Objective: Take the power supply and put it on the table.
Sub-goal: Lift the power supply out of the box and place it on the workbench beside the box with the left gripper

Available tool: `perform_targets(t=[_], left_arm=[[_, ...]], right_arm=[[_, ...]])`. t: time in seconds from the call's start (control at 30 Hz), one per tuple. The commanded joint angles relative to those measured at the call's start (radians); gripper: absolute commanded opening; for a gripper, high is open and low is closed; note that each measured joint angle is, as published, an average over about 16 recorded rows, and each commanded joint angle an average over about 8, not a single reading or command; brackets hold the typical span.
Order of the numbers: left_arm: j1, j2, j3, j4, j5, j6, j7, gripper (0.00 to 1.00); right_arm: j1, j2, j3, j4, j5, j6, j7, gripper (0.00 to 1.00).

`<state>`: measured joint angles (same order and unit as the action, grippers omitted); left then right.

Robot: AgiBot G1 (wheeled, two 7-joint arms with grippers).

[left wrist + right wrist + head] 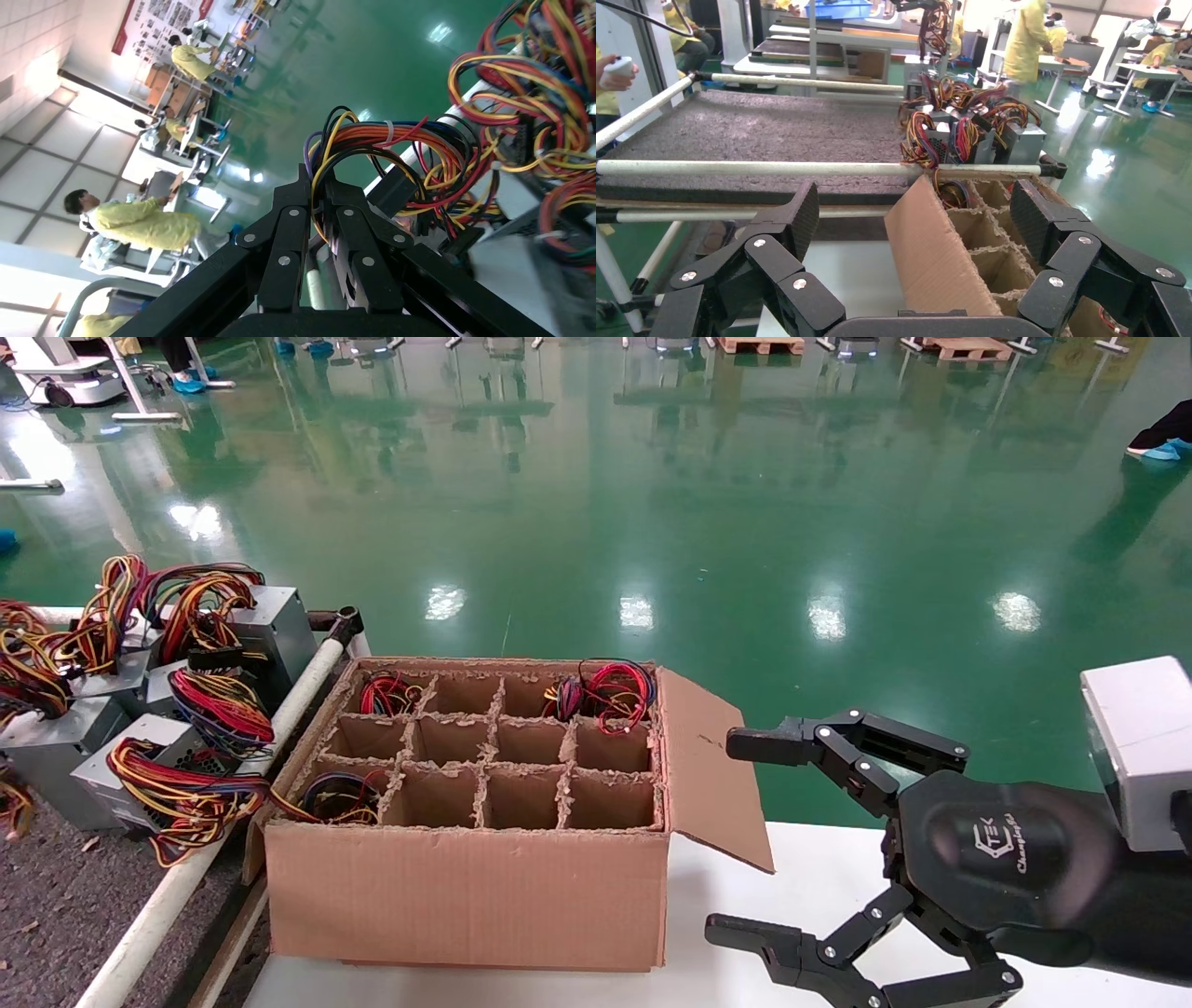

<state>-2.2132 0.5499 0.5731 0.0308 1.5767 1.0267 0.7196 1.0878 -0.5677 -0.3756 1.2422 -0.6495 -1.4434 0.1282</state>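
While clenched on a wire bundle [393, 151] | left gripper [320, 203] hanging over the table [56, 905], probably mid-carry | right gripper [750, 840] released, parked beside the cardboard box [466, 896]

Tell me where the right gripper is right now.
In the head view, the right gripper hovers open at lower right over the white tabletop, just beside the cardboard box and its open flap.
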Motion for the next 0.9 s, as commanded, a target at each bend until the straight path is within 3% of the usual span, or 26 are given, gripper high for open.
perform_targets(t=[0.03, 0.9], left_arm=[[0.004, -0.002, 0.000, 0.002, 0.000, 0.011, -0.006, 0.00], [0.092, 0.012, -0.017, 0.017, -0.020, 0.084, -0.050, 0.00]], right_arm=[[0.000, 0.000, 0.000, 0.000, 0.000, 0.000, 0.000, 1.00], [0.000, 0.000, 0.000, 0.000, 0.000, 0.000, 0.000, 1.00]])
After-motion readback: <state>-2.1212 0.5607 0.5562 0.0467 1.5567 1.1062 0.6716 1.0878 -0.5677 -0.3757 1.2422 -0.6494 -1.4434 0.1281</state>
